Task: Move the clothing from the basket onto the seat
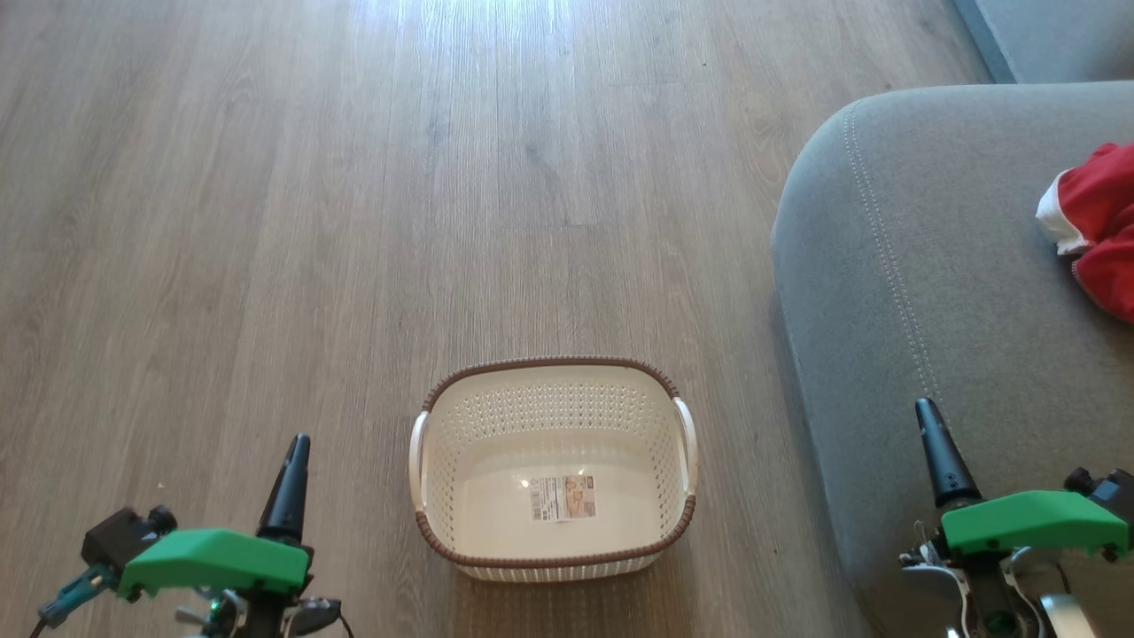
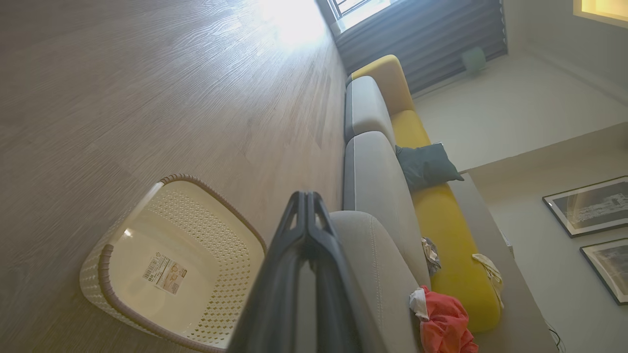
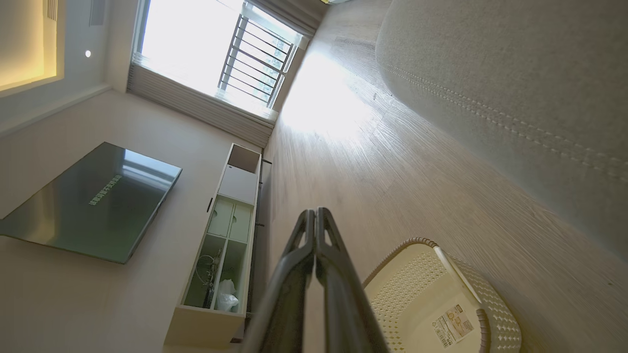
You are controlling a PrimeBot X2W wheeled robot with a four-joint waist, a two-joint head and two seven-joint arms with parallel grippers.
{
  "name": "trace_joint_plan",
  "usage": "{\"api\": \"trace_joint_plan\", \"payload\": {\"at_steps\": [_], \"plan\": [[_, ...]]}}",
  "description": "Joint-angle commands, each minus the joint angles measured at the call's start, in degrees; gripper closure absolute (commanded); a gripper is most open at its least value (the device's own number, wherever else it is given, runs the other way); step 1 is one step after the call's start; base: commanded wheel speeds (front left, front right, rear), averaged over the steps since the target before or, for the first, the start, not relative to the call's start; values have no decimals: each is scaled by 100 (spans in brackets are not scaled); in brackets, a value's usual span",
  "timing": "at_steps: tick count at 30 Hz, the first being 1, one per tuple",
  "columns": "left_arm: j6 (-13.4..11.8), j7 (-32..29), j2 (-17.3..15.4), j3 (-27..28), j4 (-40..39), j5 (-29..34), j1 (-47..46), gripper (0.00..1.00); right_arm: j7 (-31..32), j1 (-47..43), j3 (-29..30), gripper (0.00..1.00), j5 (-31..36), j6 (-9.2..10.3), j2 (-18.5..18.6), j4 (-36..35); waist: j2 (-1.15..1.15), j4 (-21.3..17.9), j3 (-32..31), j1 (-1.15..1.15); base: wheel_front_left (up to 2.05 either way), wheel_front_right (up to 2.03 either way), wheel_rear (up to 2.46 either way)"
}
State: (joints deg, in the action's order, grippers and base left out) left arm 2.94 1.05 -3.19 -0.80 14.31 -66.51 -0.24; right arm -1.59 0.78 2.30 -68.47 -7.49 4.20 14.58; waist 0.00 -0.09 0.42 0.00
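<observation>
Clothing [image 1: 1097, 221] is seen bunched on the seat [image 1: 921, 266] at far right, well apart from the basket [image 1: 554, 365], which is set on the floor [image 1: 266, 221] near centre. L gripper [image 1: 299, 443] & R gripper [image 1: 927, 409] are held low, fingers pressed together.

The wood floor [image 1: 354, 221] carries the basket [image 1: 549, 362], upright, near the seat [image 1: 930, 266]. The shirt [image 1: 1103, 221] lies crumpled on the seat.
</observation>
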Motion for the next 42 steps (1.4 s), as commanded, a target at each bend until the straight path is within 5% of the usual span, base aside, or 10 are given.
{"api": "trace_joint_plan", "payload": {"at_steps": [1, 42], "plan": [[90, -37, -46, 197, -145, -186, -355, 100, 66, 350, -25, 100, -185, 0, 12, -157, 0, 1, -1, 0, 0, 0, 0], [455, -684, -33, 645, -28, -2637, -587, 100, 709, 529, 299, 100, -2471, 0, -43, -63, 0, 9, -24, 0, 0, 0, 0]]}}
